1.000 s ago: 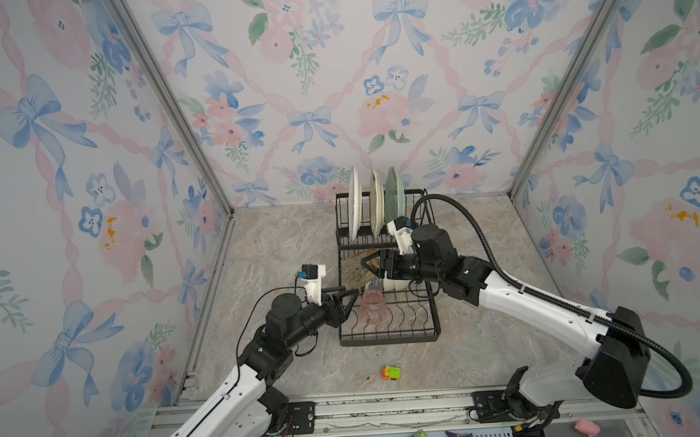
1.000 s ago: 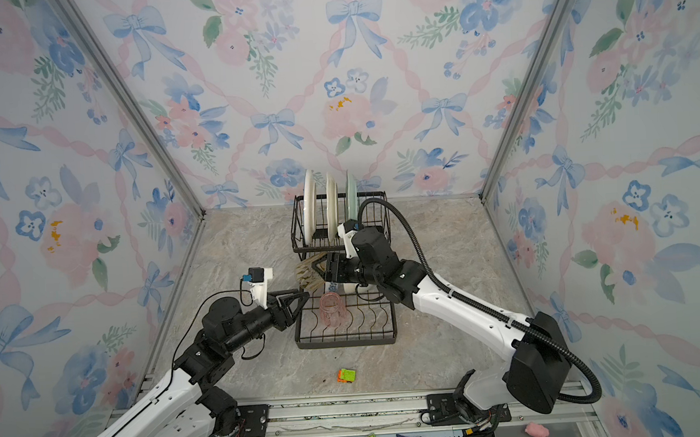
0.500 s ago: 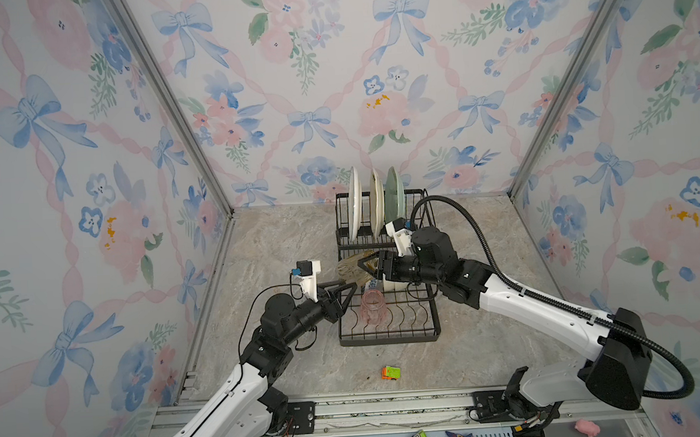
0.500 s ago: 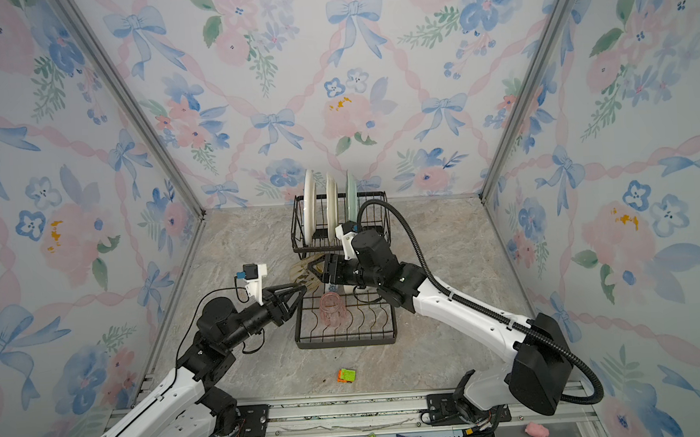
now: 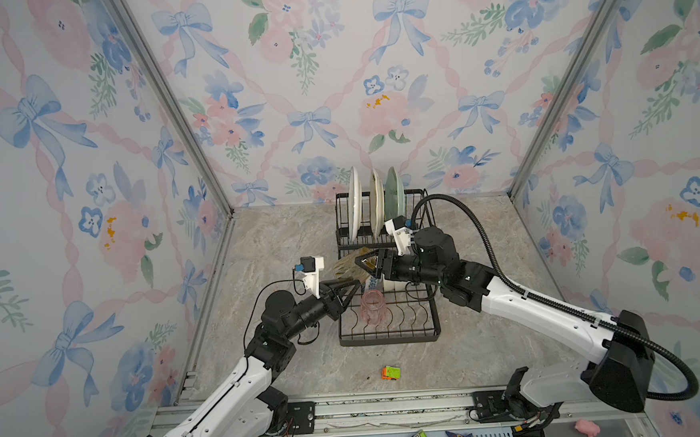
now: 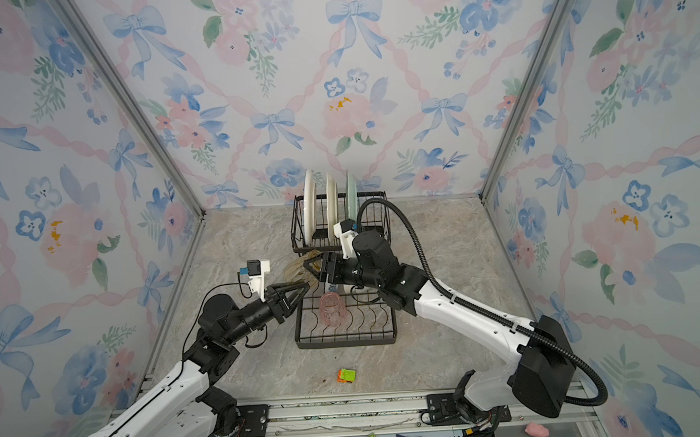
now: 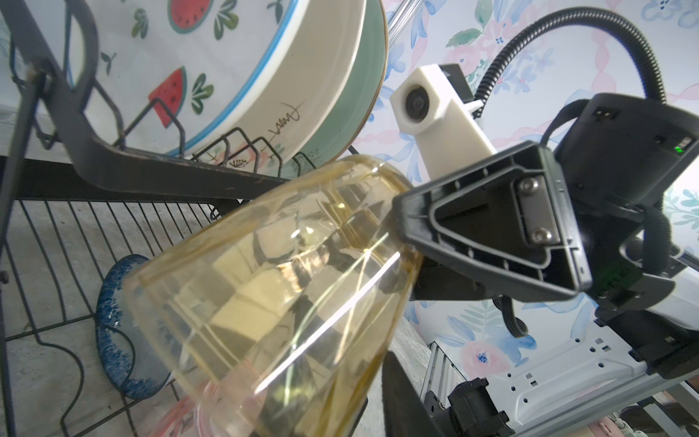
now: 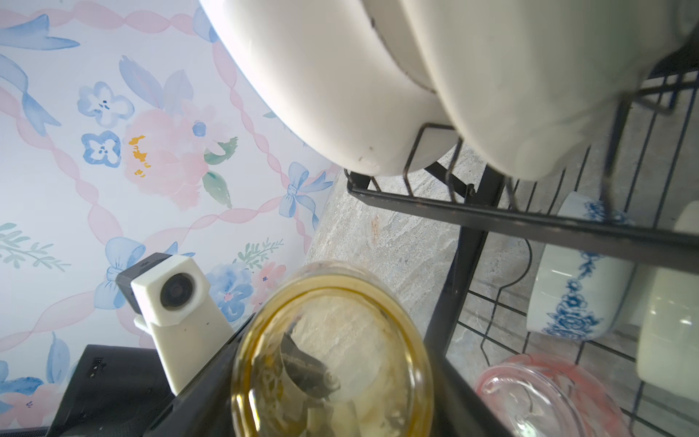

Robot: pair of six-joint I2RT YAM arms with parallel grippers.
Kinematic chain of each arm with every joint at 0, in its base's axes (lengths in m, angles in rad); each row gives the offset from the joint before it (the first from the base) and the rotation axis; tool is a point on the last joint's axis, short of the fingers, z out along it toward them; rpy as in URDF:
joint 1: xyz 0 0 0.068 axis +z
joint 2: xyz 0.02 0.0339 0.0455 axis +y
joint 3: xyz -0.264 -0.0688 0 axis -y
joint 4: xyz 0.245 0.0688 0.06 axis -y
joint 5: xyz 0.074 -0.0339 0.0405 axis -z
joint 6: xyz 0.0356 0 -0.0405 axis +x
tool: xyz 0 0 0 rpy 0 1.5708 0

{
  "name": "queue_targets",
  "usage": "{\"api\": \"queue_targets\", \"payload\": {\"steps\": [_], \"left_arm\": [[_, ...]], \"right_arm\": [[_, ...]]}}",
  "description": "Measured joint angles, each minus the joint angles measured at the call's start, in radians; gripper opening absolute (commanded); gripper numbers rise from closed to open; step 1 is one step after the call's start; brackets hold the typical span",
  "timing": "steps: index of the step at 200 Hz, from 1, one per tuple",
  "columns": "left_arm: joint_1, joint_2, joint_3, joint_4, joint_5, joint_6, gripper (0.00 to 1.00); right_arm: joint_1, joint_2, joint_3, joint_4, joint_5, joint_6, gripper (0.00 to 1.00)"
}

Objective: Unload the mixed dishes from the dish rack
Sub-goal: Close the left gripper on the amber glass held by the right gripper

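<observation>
Amber tumbler, left gripper now closer

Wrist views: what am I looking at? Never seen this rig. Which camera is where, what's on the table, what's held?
These are two robot arms mounted at the front of a table, each ending in a two-finger gripper. The two wide pictures come from one overhead stereo camera, so they are nearly the same view. The two close-ups come from a camera on each arm's wrist, looking along its fingers.

On the marble table stands a black wire dish rack. Three plates stand on edge in its upper basket. A pink tumbler and a blue-patterned bowl sit on its lower tray. A small toy block lies in front of the rack.

The right gripper holds an amber tumbler by its narrow end. The left gripper is at the tumbler's open end. It looks like a handover, but I can't tell whether the left gripper is gripping yet.
</observation>
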State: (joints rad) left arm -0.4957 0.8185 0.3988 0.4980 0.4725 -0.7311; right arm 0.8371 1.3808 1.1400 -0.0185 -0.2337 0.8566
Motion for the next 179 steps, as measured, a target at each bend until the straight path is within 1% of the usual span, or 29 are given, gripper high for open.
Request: {"api": "queue_targets", "payload": {"steps": [50,65,84,120,148,179], "left_arm": [[0.001,0.002,0.0,0.003,-0.005,-0.005,0.31],[0.005,-0.004,0.0,0.003,-0.01,-0.008,0.34],[0.011,-0.02,-0.002,0.003,-0.026,-0.016,0.34],[0.022,-0.077,-0.026,0.004,-0.042,-0.037,0.3],[0.03,-0.084,-0.031,0.017,-0.03,-0.048,0.21],[0.03,-0.075,-0.031,0.033,-0.018,-0.056,0.21]], "right_arm": [[0.001,0.0,-0.005,0.009,0.003,0.002,0.49],[0.002,0.0,-0.008,0.018,0.003,0.006,0.49],[0.008,0.0,-0.011,0.031,0.002,0.014,0.49],[0.021,0.0,-0.013,0.047,0.003,0.022,0.49],[0.022,0.0,-0.016,0.064,0.016,0.032,0.49],[0.022,0.0,-0.016,0.076,0.029,0.035,0.49]]}}
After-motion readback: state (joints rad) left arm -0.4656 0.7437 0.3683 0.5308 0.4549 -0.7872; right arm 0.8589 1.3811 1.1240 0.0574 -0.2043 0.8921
